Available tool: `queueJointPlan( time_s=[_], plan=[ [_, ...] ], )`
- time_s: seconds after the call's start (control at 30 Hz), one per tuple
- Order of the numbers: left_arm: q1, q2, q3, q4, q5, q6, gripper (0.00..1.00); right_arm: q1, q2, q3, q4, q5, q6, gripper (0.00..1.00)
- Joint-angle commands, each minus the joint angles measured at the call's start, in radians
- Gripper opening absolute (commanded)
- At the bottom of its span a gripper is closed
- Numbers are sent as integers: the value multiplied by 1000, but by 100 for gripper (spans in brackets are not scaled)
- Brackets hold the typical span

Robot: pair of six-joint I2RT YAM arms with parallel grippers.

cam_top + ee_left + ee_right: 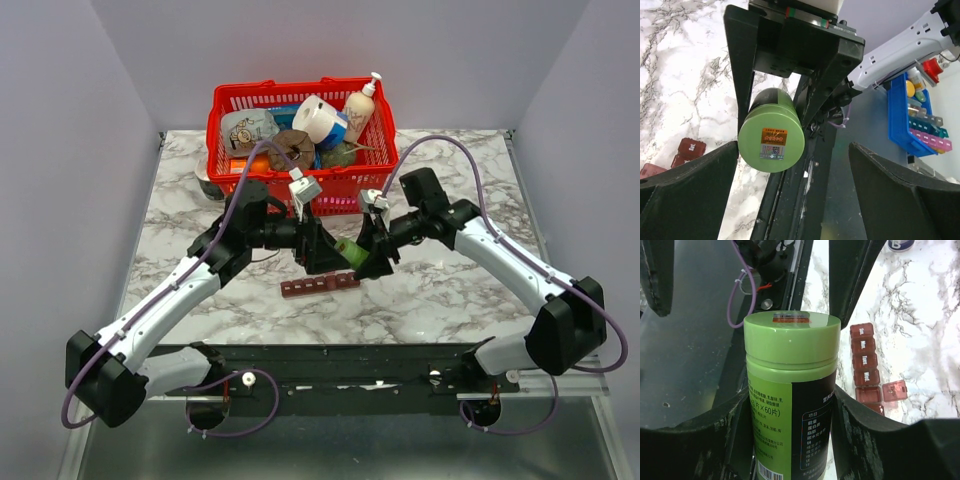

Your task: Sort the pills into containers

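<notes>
On the marble table point(450, 290), near its front edge and about midway between the two arms, lies the dark red pill organizer point(320, 286), a narrow strip of small square compartments running left to right. The right wrist view shows it beside the bottle, with lids marked Sun., Mon., Tues. and Wed. shut. The lid of the next compartment point(894, 390) is flipped open to one side. Whether any compartment holds pills cannot be told.

Just behind the organizer is a green cylindrical bottle point(347, 250). The right gripper point(790, 410) clamps it, one black finger pressed on each side of its labelled body. Its green cap, bearing a small orange sticker, points toward the left arm. The bottle is held well clear of the table.

Behind the organizer's left half sits the left gripper point(793, 145), its jaws spread wide and holding nothing. The capped end of the bottle faces the gap between its fingers point(695, 185) without touching them.

Farther behind the organizer, toward the table's rear edge, stands a red mesh shopping basket point(215, 130). It holds a white pump bottle point(362, 108), a white roll point(318, 118) and other goods.
</notes>
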Motion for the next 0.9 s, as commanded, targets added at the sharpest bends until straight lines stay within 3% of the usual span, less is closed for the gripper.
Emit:
queueJointPlan(
  time_s=[0.0,0.2,0.27,0.3,0.33,0.43,0.5,0.53,0.6,0.77,0.87],
  plan=[
    [-29,7,16,-20,-53,86,97,8,17,36,3,-94,26,6],
    [-46,42,56,-71,-101,96,78,8,25,35,3,-93,29,5],
    [-49,59,72,-87,-110,97,60,8,25,35,3,-87,29,5],
    [-49,64,78,-98,-112,93,49,6,25,33,5,-82,29,5],
    [-49,74,85,-117,-123,89,29,8,23,33,3,-76,26,5],
    [-44,93,107,-146,-145,1,0,8,10,32,3,-21,6,5],
    [-12,111,105,-143,-129,-87,0,9,-16,32,9,57,-20,5],
    [0,129,99,-128,-117,-230,0,9,-27,19,21,88,-20,5],
    [14,148,72,-126,-110,-352,0,14,-56,-1,90,214,-2,5],
    [4,130,-49,-71,-248,-770,0,35,-109,-11,182,563,49,2],
    [-3,91,-69,-29,-308,-890,0,57,-112,-10,186,649,35,2]
  ],
)
